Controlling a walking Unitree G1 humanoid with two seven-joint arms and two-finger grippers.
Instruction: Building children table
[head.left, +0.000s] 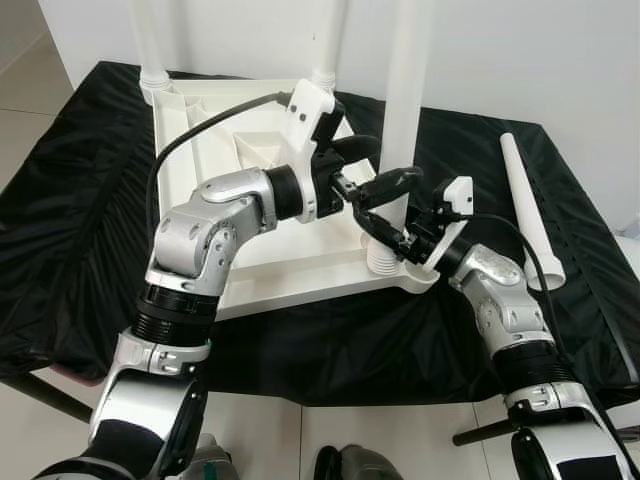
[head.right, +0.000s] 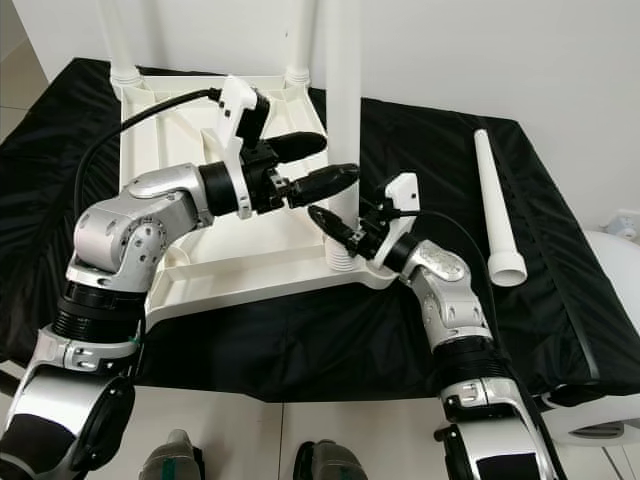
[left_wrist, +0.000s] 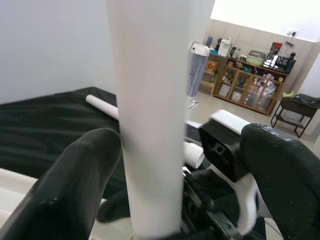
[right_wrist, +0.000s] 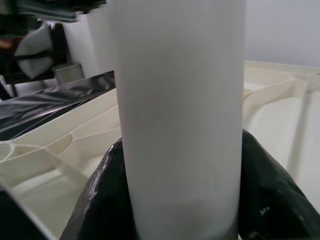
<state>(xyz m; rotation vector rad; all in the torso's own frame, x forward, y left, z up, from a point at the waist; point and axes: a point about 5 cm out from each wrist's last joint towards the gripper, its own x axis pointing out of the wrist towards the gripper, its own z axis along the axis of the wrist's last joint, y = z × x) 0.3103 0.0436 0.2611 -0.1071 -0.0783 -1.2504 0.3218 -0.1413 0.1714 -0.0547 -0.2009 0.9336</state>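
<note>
A white table top (head.left: 270, 262) lies upside down on a black cloth. One white leg (head.left: 410, 90) stands upright in its near right corner socket. My right gripper (head.left: 386, 236) is shut on this leg just above the ribbed base, and the right wrist view has the leg (right_wrist: 180, 115) pressed between both fingers. My left gripper (head.left: 386, 166) is higher on the same leg and open. In the left wrist view the leg (left_wrist: 150, 125) stands between the fingers, one finger (left_wrist: 80, 185) against it and the other apart.
Two more white legs (head.left: 150, 40) (head.left: 328, 40) stand in the far corners of the table top. A loose white leg (head.left: 528, 205) lies on the cloth to the right. A white wall is close behind. The cloth's near edge drops to a tiled floor.
</note>
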